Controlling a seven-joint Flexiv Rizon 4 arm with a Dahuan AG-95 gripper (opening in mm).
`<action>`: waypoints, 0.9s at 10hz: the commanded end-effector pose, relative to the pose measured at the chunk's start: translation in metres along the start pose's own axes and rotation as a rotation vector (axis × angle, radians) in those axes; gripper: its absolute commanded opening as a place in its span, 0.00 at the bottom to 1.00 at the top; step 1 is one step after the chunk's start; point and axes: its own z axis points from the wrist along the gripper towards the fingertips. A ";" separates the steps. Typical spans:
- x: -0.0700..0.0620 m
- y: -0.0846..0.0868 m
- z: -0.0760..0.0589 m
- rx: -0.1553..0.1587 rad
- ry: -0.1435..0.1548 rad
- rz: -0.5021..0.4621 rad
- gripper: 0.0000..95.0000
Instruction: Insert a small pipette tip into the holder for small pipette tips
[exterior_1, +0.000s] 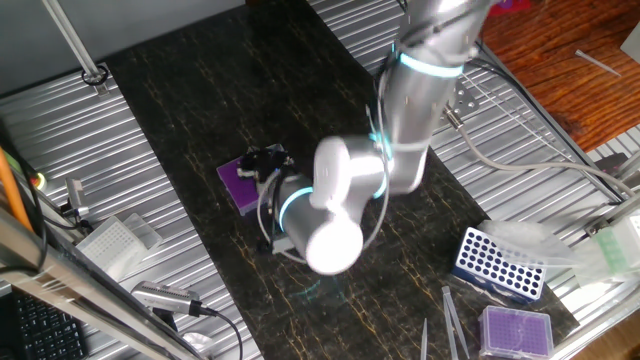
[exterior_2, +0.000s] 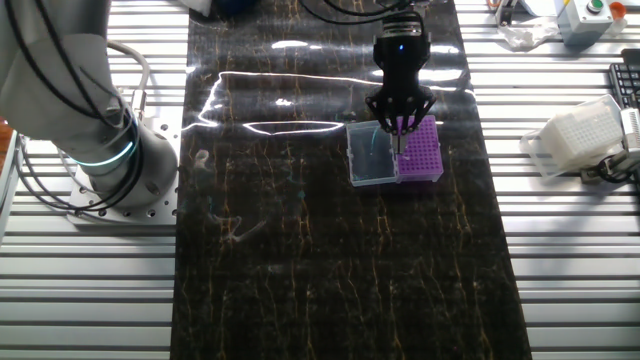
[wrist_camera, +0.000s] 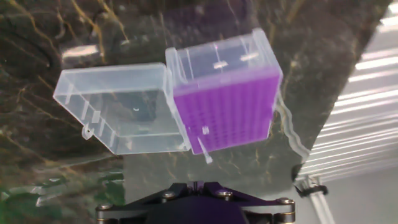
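The holder for small pipette tips (wrist_camera: 227, 112) is a small box with a vivid purple grid; its clear lid (wrist_camera: 118, 109) lies open to the left. It stands on the dark mat (exterior_2: 300, 250) and also shows as the purple holder (exterior_2: 425, 150) and, partly behind the arm, as the holder (exterior_1: 238, 182). My gripper (wrist_camera: 200, 185) hangs just above the holder's edge next to the lid, jaws closed to a thin slit. The small pipette tip (wrist_camera: 203, 148), thin and whitish, stands in the near left corner of the grid, free of the fingers. From the side, the gripper (exterior_2: 400, 132) is right over the holder.
A blue rack with large round holes (exterior_1: 497, 262) and a paler purple-topped box (exterior_1: 515, 330) sit at the mat's right end, with tweezers (exterior_1: 450, 320) beside them. A white tip box (exterior_1: 110, 243) lies on the ribbed metal table. The arm's base (exterior_2: 110, 160) stands left of the mat.
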 end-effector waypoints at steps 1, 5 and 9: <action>0.000 0.000 0.000 -0.027 -0.072 0.108 0.00; 0.002 0.001 0.001 -0.060 -0.130 0.208 0.00; 0.004 0.002 0.001 -0.099 -0.171 0.345 0.00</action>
